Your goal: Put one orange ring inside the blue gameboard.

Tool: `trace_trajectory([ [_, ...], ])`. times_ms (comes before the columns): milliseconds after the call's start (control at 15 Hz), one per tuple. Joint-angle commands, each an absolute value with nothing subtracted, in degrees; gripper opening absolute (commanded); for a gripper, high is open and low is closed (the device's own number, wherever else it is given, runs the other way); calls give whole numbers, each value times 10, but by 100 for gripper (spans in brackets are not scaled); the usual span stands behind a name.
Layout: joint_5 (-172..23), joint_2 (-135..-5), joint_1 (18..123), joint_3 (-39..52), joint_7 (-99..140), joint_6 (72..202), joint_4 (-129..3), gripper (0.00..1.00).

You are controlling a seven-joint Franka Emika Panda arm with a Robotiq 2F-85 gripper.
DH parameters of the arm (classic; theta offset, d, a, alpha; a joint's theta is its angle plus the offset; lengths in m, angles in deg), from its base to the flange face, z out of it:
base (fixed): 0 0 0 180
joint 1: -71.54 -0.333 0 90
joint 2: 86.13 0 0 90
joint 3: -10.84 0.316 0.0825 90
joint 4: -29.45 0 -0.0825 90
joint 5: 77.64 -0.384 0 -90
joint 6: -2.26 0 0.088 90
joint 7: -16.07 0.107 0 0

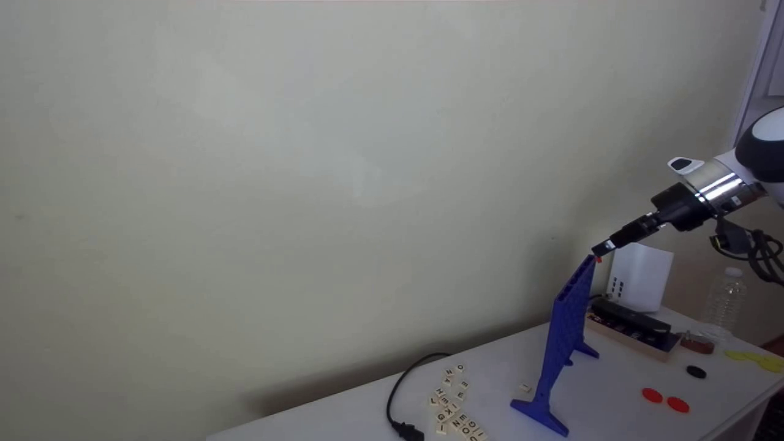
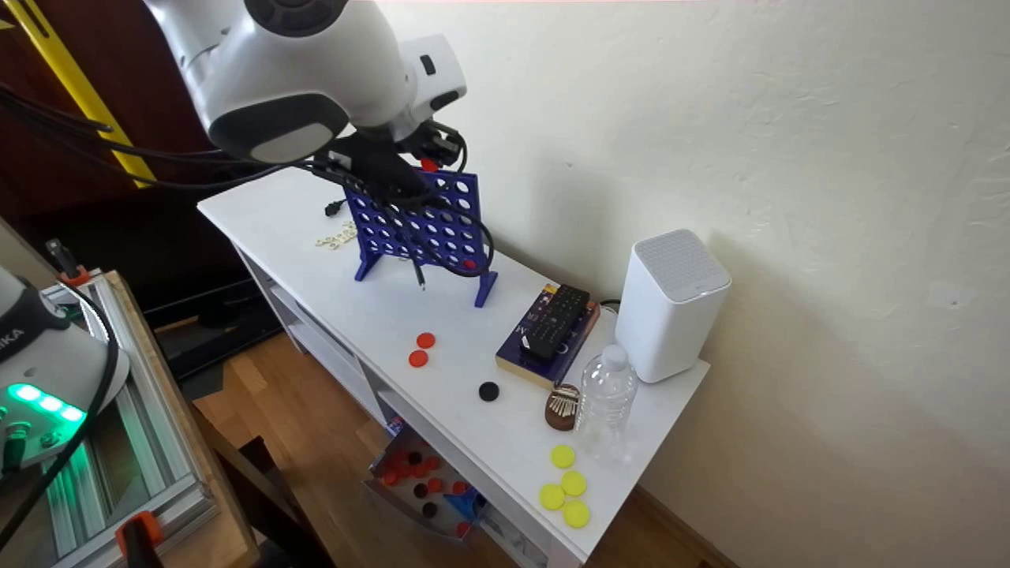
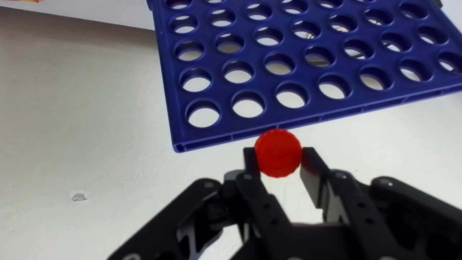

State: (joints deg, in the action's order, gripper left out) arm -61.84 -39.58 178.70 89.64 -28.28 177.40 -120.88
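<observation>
Holding one orange ring [image 3: 277, 153] by the top edge of the blue gameboard [image 3: 304, 75].

Nearest in the wrist view, the gripper [image 3: 280, 159] has its jaws apart by just the ring's width, a fingertip against either side of it. Next comes the board's slotted top edge, which the ring's rim meets in that view; whether they touch, I can't tell. In an exterior view, another orange ring [image 2: 469, 264] shows in the upright board's bottom row. Farther out on the white table [image 2: 513, 442] lie two loose orange rings [image 2: 426, 340], close together, then a book [image 2: 511, 353] bearing a remote [image 2: 556, 322], a black disc [image 2: 488, 391], and, well apart, four yellow tokens [image 2: 574, 483].
</observation>
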Motion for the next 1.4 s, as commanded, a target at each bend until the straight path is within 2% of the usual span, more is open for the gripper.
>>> trace_trajectory([
  [0,-598,-373,1771,882,-274,1782,-1197,10],
  [1333,-599,-341,1738,851,-273,1793,-1171,10],
])
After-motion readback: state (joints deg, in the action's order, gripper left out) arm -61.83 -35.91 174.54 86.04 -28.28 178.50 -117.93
